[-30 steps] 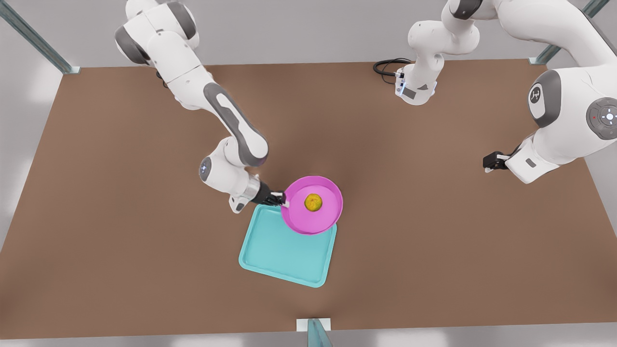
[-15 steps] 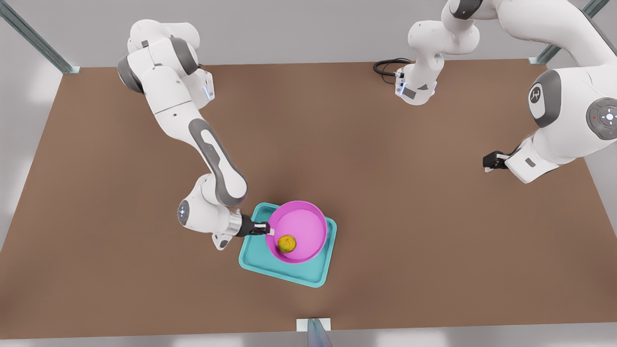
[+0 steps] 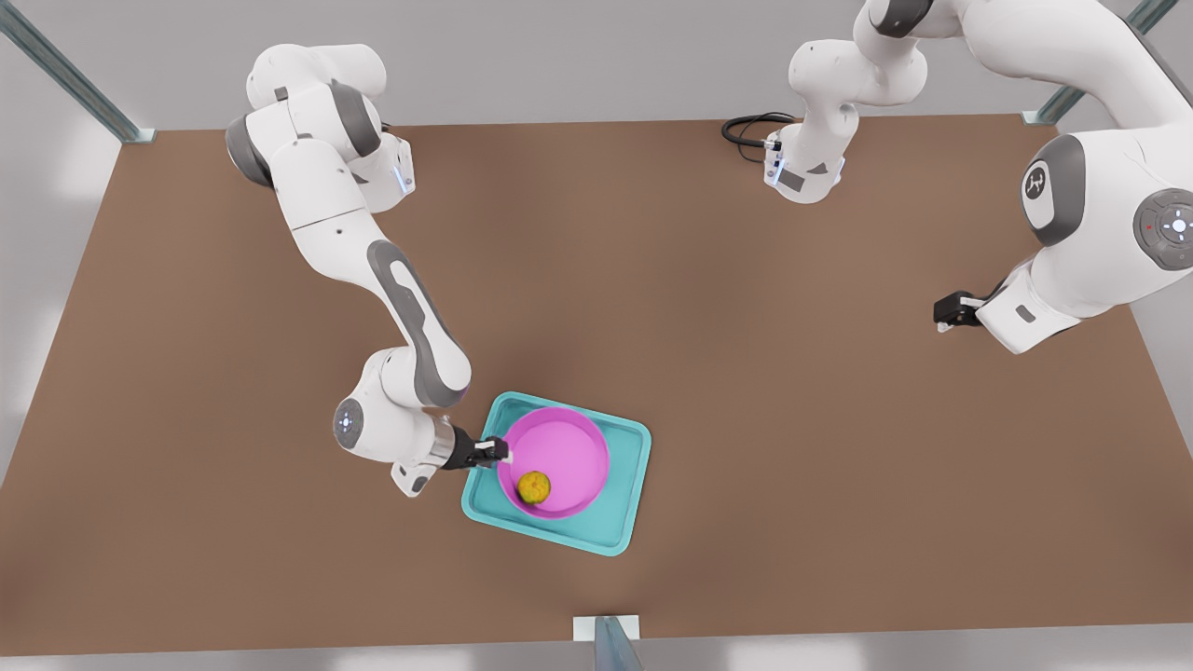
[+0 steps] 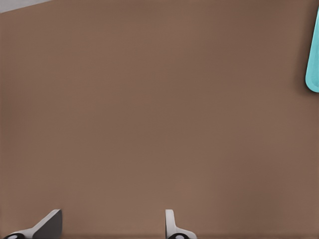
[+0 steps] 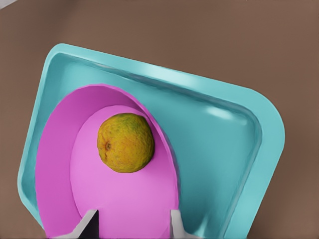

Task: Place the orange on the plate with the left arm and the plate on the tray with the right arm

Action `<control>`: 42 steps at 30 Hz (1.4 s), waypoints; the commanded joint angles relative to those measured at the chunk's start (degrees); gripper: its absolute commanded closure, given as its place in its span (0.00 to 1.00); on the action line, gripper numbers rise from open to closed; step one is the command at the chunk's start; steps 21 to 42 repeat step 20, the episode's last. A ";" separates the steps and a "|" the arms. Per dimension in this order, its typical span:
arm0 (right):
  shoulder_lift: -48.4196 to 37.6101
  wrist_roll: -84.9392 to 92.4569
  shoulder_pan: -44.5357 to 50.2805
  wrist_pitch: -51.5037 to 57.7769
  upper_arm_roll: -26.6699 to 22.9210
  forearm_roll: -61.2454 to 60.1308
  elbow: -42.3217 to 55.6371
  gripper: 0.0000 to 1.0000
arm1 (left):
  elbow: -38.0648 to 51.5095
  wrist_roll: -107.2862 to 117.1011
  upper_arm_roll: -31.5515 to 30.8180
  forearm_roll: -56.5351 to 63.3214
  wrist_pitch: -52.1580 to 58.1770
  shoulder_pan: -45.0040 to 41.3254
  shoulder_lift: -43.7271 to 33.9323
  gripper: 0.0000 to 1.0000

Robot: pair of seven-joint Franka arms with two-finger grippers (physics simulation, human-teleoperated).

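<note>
The pink plate (image 3: pixel 570 444) sits inside the teal tray (image 3: pixel 617 527), tilted, with its rim toward the front view's left at my right gripper (image 3: pixel 499 452), which is open. The orange (image 3: pixel 534 486) lies in the plate near the gripper side. From the right wrist, the orange (image 5: pixel 125 142) rests on the plate (image 5: pixel 62 164) over the tray (image 5: pixel 224 149), just ahead of my right gripper (image 5: pixel 133 226). My left gripper (image 3: pixel 946 315) waits far off at the front view's right; its wrist view shows the left gripper (image 4: pixel 112 226) open over bare table, with a corner of the tray (image 4: pixel 314 64).
A black cable (image 3: pixel 750 129) coils at the table's far edge by an arm base. A metal post (image 3: pixel 610 643) stands at the near edge, below the tray. Brown tabletop (image 3: pixel 792 419) stretches between the tray and the waiting arm.
My right gripper has carried the plate toward the front view's lower left, from the tray's far corner to over its middle. The orange rolled toward the gripper side. The left arm stayed still.
</note>
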State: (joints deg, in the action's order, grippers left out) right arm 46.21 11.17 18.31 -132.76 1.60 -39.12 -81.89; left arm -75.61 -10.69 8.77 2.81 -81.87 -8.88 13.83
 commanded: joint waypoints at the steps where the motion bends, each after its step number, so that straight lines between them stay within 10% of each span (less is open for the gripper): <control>1: -0.07 0.17 -0.21 0.92 -0.02 0.36 0.33 0.00 | 0.03 0.06 0.02 0.09 0.31 0.00 -0.03 0.00; 4: -0.86 -0.36 -0.47 4.52 -1.24 1.67 2.52 0.00 | 0.29 0.41 -0.07 0.27 0.75 0.00 -0.03 0.00; 10: -7.88 -0.36 -1.53 52.60 -6.96 43.16 23.17 0.00 | 0.47 0.14 -0.68 -0.35 2.50 -0.44 0.41 0.00; 17: -42.69 -2.73 -11.98 53.13 -4.50 44.31 -3.18 0.00 | 0.38 0.14 -0.33 -0.26 5.76 -0.44 0.50 0.00; 42: -42.96 -2.73 -13.04 52.95 -4.06 44.31 -4.24 0.00 | 0.38 0.23 -0.33 -0.26 5.84 -0.44 0.58 0.00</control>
